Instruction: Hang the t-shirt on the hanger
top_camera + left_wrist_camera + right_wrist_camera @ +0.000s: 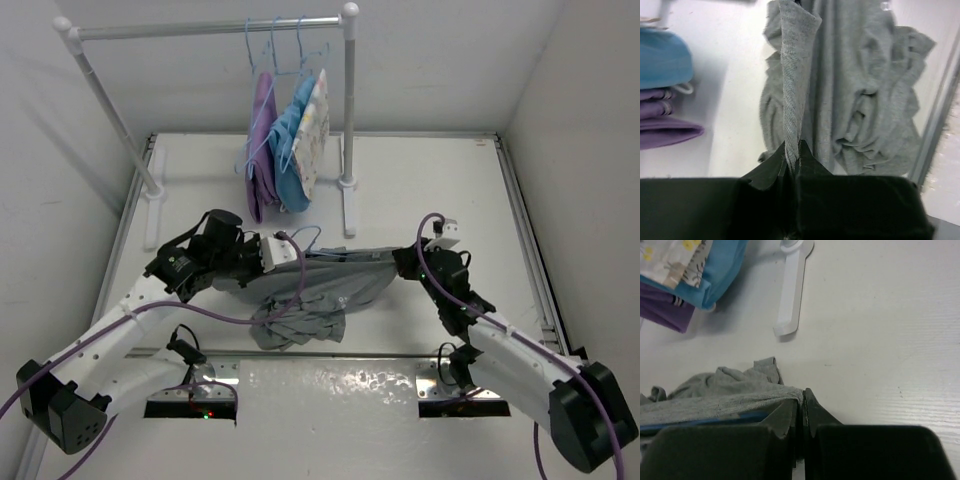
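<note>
White tabletop (440, 190) fills my overhead view, with a white tube garment rack (348, 110) standing at its far edge. Both arms reach from their bases toward the rack, and their wrists turn inward to face each other. My left gripper (792, 161) is pinched tight on a fold of the crumpled grey cotton t-shirt (330, 280). My right gripper (804, 407) is clamped on the shirt's hem at the opposite end. The shirt is stretched between them just in front of the rack's feet, its long axis parallel to the rack's rail, with loose cloth sagging on the side away from the rack. The thin light-blue clothes hanger (705, 422) shows as a blue bar under the hem, running along the shirt. Its hook shows too, on the side toward the rack.
</note>
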Controlling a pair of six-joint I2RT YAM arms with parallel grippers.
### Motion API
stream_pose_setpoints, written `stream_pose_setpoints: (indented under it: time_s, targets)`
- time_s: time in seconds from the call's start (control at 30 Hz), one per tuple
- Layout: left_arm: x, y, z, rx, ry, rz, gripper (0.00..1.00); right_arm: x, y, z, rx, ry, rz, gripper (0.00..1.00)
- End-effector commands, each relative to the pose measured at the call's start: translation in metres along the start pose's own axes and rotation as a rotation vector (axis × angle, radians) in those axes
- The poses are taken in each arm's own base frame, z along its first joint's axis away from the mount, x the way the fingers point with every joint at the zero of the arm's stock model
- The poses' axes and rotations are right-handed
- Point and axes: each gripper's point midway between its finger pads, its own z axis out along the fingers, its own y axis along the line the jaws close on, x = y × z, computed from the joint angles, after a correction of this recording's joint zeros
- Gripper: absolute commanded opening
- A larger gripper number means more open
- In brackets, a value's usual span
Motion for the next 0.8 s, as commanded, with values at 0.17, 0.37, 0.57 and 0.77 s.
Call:
stream_pose_setpoints:
  time_s: [0.17,0.37,0.57,0.77]
  targets:
    - [0.0,0.061,-0.013,-0.301,0.054,-0.004,0.0,-0.009,0.003,-0.002,-0.025,0.146,-0.263,0.0]
    - [-0.029,0.029,0.013,-0.088,-0.122,0.088,0.0,-0.016,0.104,-0.009,-0.429,0.197,-0.535,0.08]
    - [-0.041,0.013,0.027,0.01,-0.214,0.109,0.0,-0.017,0.156,-0.017,-0.601,0.251,-0.685,0.34]
    - [-0.048,0.006,0.023,0.037,-0.262,0.12,0.0,-0.019,0.163,-0.037,-0.72,0.235,-0.78,0.65]
